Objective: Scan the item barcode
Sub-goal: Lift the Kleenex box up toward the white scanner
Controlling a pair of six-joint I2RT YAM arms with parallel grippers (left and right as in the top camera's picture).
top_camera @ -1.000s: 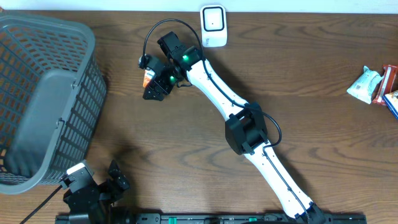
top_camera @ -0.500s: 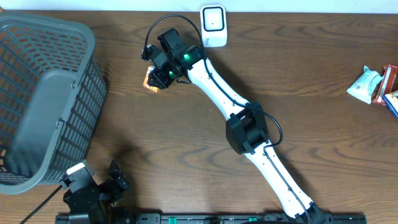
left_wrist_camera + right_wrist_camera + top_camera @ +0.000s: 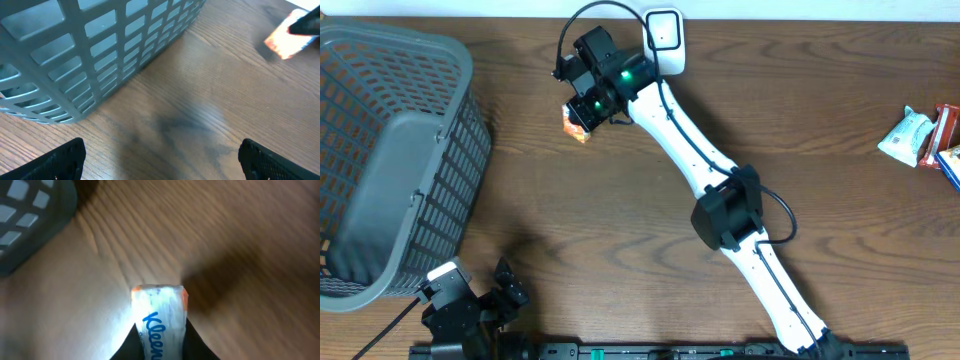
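The wooden bench (image 3: 520, 200) carries a grey slatted basket (image 3: 390, 150) along its left side. The right arm (image 3: 680, 140) reaches diagonally from the near edge up to the far middle. The white scanner (image 3: 663, 40) stands at the far edge, just right of that arm's wrist. A few loose packets (image 3: 910, 135) lie close together at the far right.

The right gripper (image 3: 582, 118) has its jaws pinching one end of the tissue pack (image 3: 159, 315), an orange-edged white wrapper with blue lettering. The pack hangs just left of the scanner and appears to be off the wood (the shadow beneath it suggests so). The left gripper (image 3: 160, 155) waits at the near left beside the basket, with its jaws spread wide and nothing between them.

The hold takes only the end of a soft wrapper, so I judge the pack could twist or slip out during a swing to the right. I cannot tell which face carries the barcode, so it may be presented the wrong way round. The wrist and its looped cable (image 3: 582, 22) sit close to the scanner, and a careless turn could knock it.
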